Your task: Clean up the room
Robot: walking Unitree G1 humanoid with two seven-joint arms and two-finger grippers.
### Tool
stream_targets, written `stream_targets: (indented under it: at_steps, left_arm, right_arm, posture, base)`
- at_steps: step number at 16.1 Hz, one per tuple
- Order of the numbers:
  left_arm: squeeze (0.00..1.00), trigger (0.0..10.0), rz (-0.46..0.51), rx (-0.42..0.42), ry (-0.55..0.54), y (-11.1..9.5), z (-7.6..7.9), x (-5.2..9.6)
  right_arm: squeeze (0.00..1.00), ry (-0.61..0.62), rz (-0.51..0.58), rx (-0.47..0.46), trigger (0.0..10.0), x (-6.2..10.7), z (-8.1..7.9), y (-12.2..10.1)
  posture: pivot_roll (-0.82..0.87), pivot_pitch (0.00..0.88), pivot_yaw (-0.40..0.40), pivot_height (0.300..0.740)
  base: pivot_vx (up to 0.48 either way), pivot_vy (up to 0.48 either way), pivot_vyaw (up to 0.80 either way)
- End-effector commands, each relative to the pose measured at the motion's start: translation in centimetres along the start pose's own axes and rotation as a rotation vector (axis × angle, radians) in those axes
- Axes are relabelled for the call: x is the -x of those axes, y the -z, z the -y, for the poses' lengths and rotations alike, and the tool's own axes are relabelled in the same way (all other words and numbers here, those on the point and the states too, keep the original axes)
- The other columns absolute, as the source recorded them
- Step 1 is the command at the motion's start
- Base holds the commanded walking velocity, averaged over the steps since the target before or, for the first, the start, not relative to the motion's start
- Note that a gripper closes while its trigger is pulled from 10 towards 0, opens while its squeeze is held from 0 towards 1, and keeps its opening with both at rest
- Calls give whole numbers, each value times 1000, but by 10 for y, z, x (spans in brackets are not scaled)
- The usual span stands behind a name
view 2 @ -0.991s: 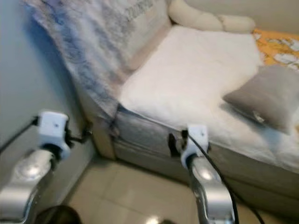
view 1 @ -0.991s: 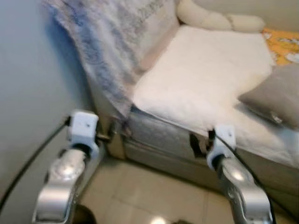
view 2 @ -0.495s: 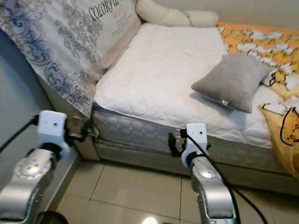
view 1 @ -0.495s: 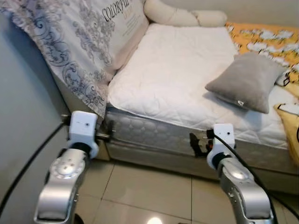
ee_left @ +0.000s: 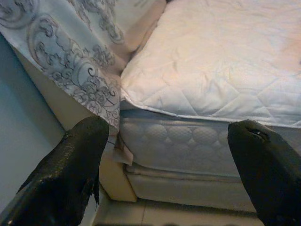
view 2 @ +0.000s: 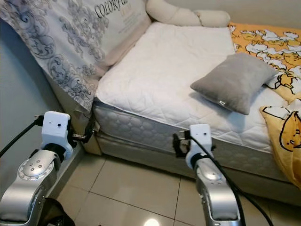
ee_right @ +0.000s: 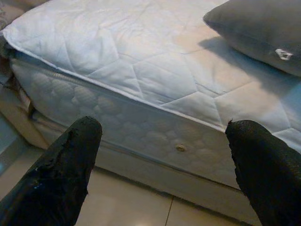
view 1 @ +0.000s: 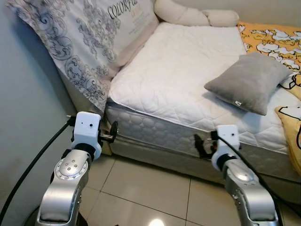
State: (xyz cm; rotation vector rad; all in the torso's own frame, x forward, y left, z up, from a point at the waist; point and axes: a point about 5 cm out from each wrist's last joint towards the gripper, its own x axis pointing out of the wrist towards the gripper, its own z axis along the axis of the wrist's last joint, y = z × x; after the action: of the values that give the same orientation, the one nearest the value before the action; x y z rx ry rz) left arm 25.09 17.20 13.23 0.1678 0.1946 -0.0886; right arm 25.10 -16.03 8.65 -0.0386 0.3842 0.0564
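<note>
Bed (view 1: 188,75) ahead, grey pillow (view 1: 249,82) on it; left fingers (ee_left: 70,174), right fingers (ee_right: 61,174) spread, empty.

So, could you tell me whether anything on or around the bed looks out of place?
Yes. The grey pillow lies askew mid-mattress, apart from the cream bolster by the wall. The yellow cartoon blanket is bunched on the robot's right and spills over the bed's edge. Both grippers, left and right, are open and empty.

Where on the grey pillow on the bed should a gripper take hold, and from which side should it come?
Take the grey pillow by its near corner beside the small tag, probably. That corner lies nearest the bed's near long edge, where the open right gripper hangs. Come from the near long side, low over the white mattress pad; the soft, thin corner should pinch easily.
</note>
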Motion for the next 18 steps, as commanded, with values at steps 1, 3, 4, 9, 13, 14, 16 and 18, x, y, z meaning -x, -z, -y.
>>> stream_targets:
  at_steps: [1, 3, 4, 9, 13, 14, 16, 18]
  left_arm:
    - [0, 10000, 14, -12, -14, -3, -5, 0]
    - [0, 10000, 16, -8, -12, -3, -4, -1]
    - [0, 10000, 17, -7, -10, -4, -4, -2]
    - [0, 10000, 22, -5, 0, -5, -3, -5]
    - [0, 10000, 21, -5, 5, -6, -2, -5]
    - [0, 10000, 21, -4, 5, -5, -1, -5]
    - [0, 10000, 18, -5, 6, -5, -1, -6]
    - [0, 10000, 19, -4, 5, -5, -1, -6]
  right_arm:
    - [0, -6, 4, -9, 10000, -2, -3, -3]
    - [0, -4, 7, -10, 10000, -3, -2, -4]
    - [0, -1, 10, -8, 10000, -4, -2, -4]
    - [0, 9, 12, -8, 10000, -6, 0, -6]
    - [0, 17, 16, -6, 10000, -7, 2, -8]
    - [0, 19, 17, -3, 10000, -7, 2, -8]
    - [0, 22, 19, 2, 10000, -7, 4, -9]
    - [0, 28, 23, 16, 10000, -7, 4, -9]
  posture:
    - [21, 0, 26, 740]
    - [21, 0, 23, 740]
    - [21, 0, 22, 740]
    - [20, 0, 26, 740]
    - [16, 0, 28, 740]
    - [14, 0, 27, 740]
    - [15, 0, 26, 740]
    - [16, 0, 27, 740]
  base:
    - [0, 0, -688]
    - [294, 0, -775]
    - [311, 0, -775]
    - [326, 0, -777]
    - [326, 0, -578]
    - [326, 0, 0]
    - [328, 0, 0]
    - [328, 0, 0]
